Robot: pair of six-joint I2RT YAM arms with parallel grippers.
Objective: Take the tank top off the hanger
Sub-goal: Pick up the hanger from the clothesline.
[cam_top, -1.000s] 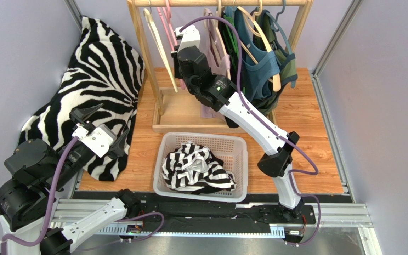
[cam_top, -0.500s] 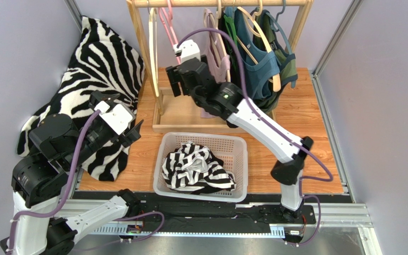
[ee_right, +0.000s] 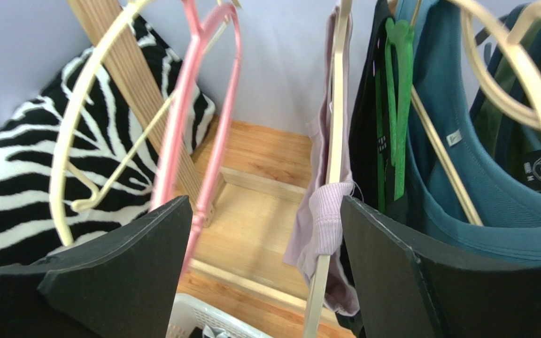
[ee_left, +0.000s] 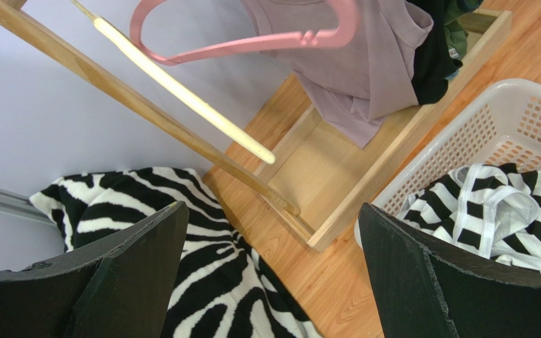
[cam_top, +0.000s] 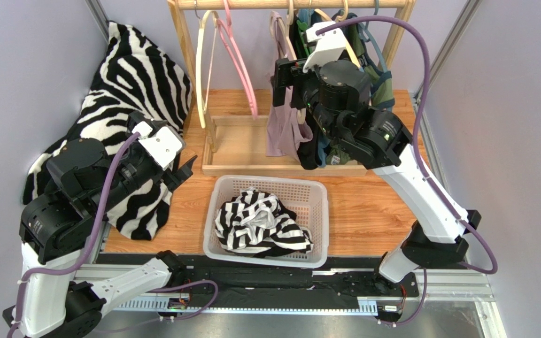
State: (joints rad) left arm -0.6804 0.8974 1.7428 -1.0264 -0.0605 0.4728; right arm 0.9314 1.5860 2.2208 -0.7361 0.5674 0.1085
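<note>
Limply, the mauve tank top [cam_top: 279, 131] hangs creased.

The white plastic lattice basket [cam_top: 273, 180] is sitting on the wooden surface [cam_top: 372, 211] in front of the wooden clothes rack [cam_top: 184, 63], with the black-and-white striped garment [cam_top: 259, 225] lying in it. The zebra-print cushion [cam_top: 136, 77] is leaning left of the rack. My right fingers [ee_right: 125, 267] are hovering between the pink plastic hanger [cam_top: 241, 70] and the mauve tank top [cam_top: 280, 134] hanging to its right. My left fingers [ee_left: 132, 274] are hanging near the cushion's right edge.
</note>
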